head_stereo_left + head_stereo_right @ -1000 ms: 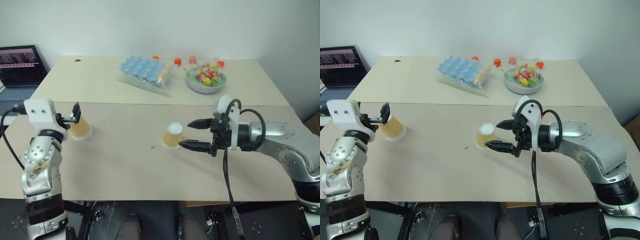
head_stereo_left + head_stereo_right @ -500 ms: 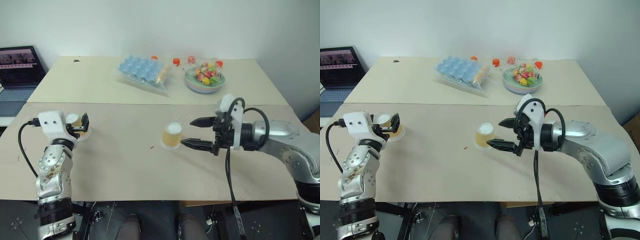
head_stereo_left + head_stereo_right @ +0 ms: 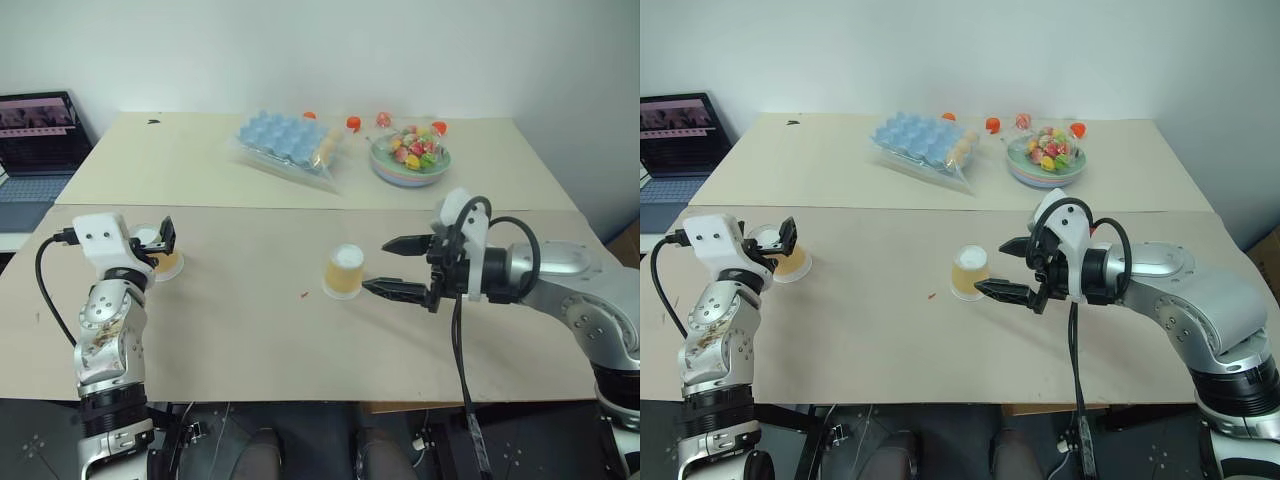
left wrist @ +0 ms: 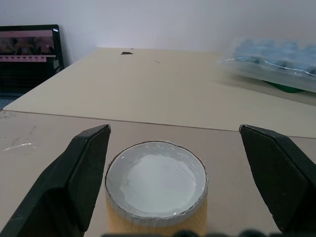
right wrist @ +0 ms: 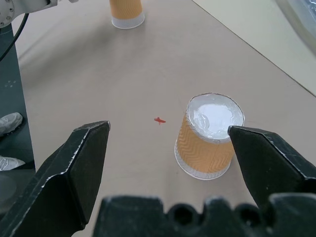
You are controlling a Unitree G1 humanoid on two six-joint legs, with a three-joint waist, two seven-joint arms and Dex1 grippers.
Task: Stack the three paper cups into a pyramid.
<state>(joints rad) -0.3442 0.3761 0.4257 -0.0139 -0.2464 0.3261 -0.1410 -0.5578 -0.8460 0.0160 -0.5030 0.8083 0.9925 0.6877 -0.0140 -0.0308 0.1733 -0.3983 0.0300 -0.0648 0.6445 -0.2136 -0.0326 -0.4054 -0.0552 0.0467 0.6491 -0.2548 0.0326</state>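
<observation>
Pale tan tabletop [image 3: 250, 330] of board, two sheets meeting along a seam. Far left, an open dark laptop [image 3: 38, 135] past the table edge. Left gripper [image 4: 185, 177] hangs low at the table's left side, black fingers spread wide to either side of a small orange-tan paper cup [image 4: 156, 195] standing upside down, white base up; fingers flank the cup, contact not visible. Centre, a second inverted orange-tan paper cup [image 3: 345, 272] stands alone on the near sheet, a tiny red speck [image 5: 159, 120] on the board just beside it. Right gripper [image 3: 391, 266] points at this cup from the right, jaws wide apart, tips near it but not touching. On the far sheet: a blue egg tray in clear wrap [image 3: 285, 146], then a pale green bowl of coloured candies [image 3: 411, 159].
</observation>
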